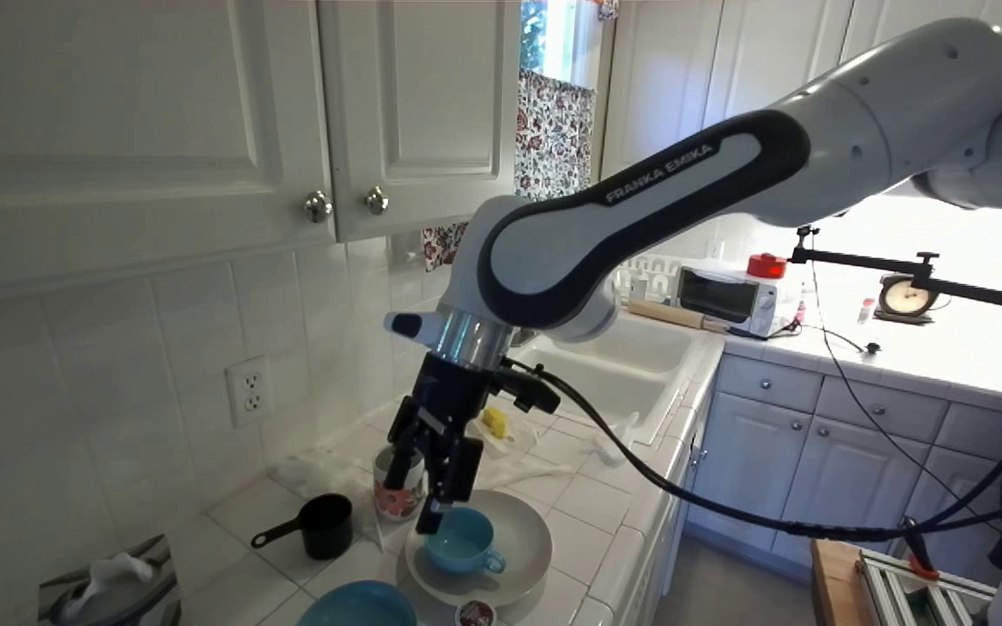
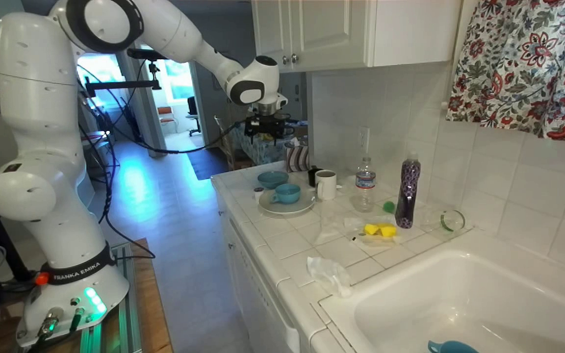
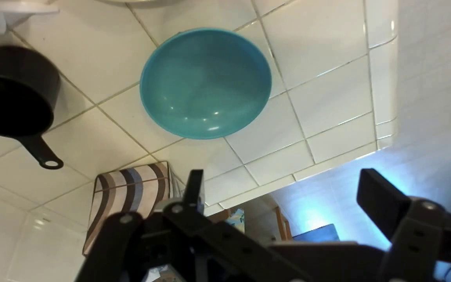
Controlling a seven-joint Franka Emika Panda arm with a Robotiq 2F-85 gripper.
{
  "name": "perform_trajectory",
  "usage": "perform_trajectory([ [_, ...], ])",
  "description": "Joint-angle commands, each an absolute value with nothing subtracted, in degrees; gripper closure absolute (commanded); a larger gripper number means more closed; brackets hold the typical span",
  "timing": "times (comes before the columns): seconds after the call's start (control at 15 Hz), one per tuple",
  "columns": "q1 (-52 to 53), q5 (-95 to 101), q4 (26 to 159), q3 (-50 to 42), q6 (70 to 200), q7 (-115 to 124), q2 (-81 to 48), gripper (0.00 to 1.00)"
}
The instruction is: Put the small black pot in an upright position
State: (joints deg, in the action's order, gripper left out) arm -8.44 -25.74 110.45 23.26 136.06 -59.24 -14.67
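The small black pot is at the left of the wrist view, its dark mouth facing up and its straight handle reaching down and right. In an exterior view the pot sits on the tiles near the wall, upright by its look, handle towards the left. The mug hides much of the pot in an exterior view. High over the far end of the counter hangs my gripper, apart from everything. Its jaws are spread wide in the wrist view, with nothing between the gripper's fingers.
A blue bowl lies right of the pot. A striped box-like thing stands beyond it. A patterned mug and a grey plate with a blue cup are close by. A purple bottle stands towards the sink.
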Motion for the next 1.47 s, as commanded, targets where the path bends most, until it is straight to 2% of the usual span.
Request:
perform_trajectory([
  [0.0,-4.3,-29.5,122.1,18.3,136.9,-52.3,-1.0,0.0],
  [0.27,1.7,-24.8,130.7,14.2,138.3,-36.6,9.5,0.0],
  [0.33,-0.8,-24.1,132.5,17.0,137.5,-32.6,12.3,0.0],
  [0.4,3.0,-22.7,134.1,13.3,135.5,-28.1,15.2,0.0],
  [0.53,-0.4,-22.6,137.2,16.5,132.8,-21.2,20.9,0.0],
  [0.6,3.5,-20.6,138.9,12.9,131.3,-16.2,24.1,0.0],
  [1.0,3.9,-12.7,141.9,11.8,116.6,7.5,39.1,0.0],
  [1.07,3.5,-12.1,141.0,11.9,113.6,10.9,40.8,0.0],
  [1.13,5.5,-13.2,140.1,10.8,117.7,5.9,36.0,0.0],
  [1.4,6.0,-13.2,140.1,10.5,117.0,6.6,37.0,0.0],
])
